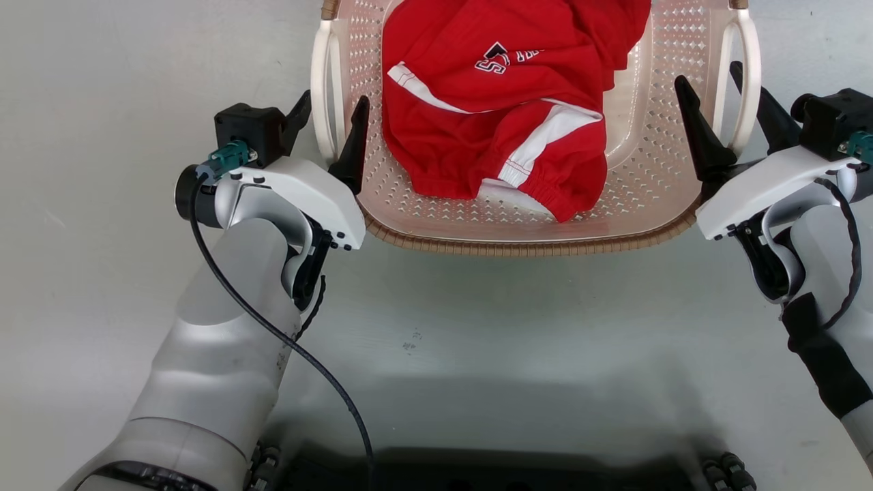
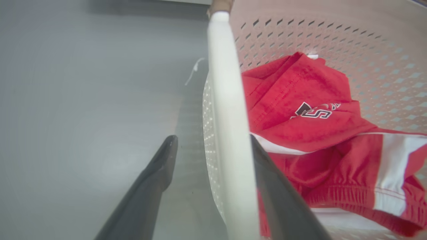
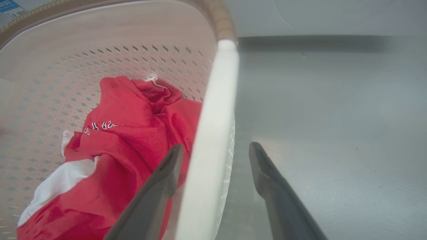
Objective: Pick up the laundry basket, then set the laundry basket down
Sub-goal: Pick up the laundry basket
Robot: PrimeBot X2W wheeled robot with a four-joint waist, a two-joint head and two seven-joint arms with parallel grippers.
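The left gripper (image 1: 329, 126) holds its two fingers apart, one each side of the left white handle (image 1: 320, 82). The right gripper (image 1: 724, 112) does the same at the right white handle (image 1: 750, 75). The laundry basket (image 1: 518, 242) sits on the grey floor (image 1: 102, 136), with open floor on both sides. The red clothes (image 1: 491, 102) hide most of its bottom; its far edge is cut off.

Bright, even, diffuse light. In the head view a broad soft shadow darkens the floor (image 1: 477, 416) at lower middle. Both wrist views blur the near fingers (image 2: 146, 196) and white handle (image 2: 230, 133); straight lines bend toward the edges.
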